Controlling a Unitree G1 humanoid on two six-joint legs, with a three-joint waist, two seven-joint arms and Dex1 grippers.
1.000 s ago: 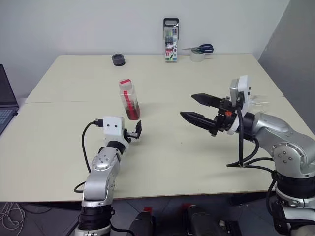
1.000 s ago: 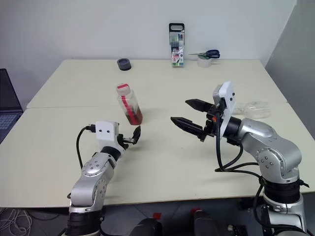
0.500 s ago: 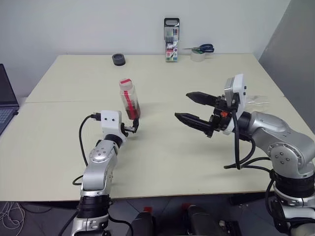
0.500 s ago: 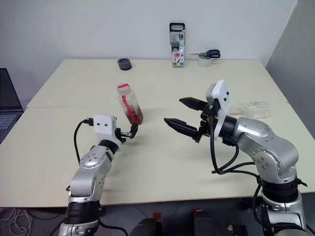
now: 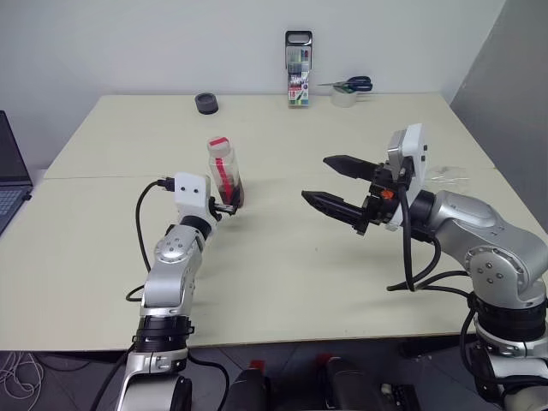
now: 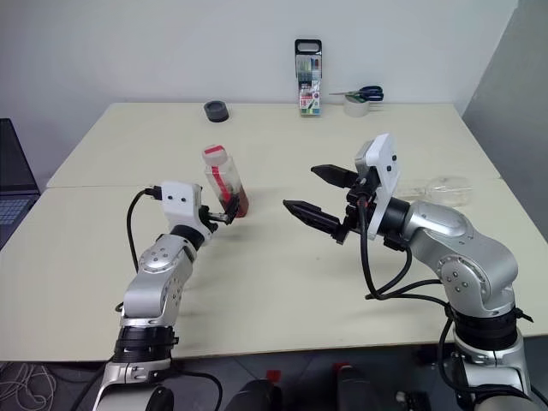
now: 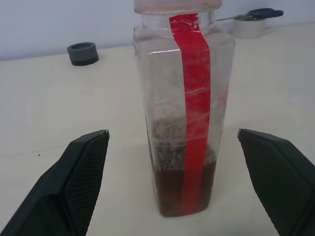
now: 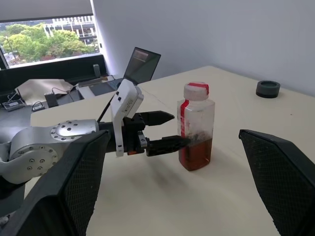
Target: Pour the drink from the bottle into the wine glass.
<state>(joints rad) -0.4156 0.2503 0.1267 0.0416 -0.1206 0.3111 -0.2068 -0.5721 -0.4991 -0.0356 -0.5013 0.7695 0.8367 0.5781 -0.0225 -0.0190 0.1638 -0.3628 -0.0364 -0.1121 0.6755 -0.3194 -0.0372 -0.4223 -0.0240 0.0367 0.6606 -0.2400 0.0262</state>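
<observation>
Bottle [image 5: 224, 173] stands upright on the cream table [image 5: 282, 282], left of centre, red cap on, with the drink [image 7: 184, 189] filling only its bottom part. I see my left gripper [image 8: 165, 130] level right at the bottle, fingers spread wide to either side of it and not touching it. My right gripper [image 5: 332, 182] hovers above the table to the right of the bottle, well apart from it, jaws wide and holding nothing. The wine glass [image 6: 441, 188] lies on its side near the table's right edge, behind the right arm. At the far edge I see a marker pack [image 5: 298, 57], scissors [image 5: 351, 84] on a tape roll [image 5: 343, 98], and a dark round roll [image 5: 205, 104].
</observation>
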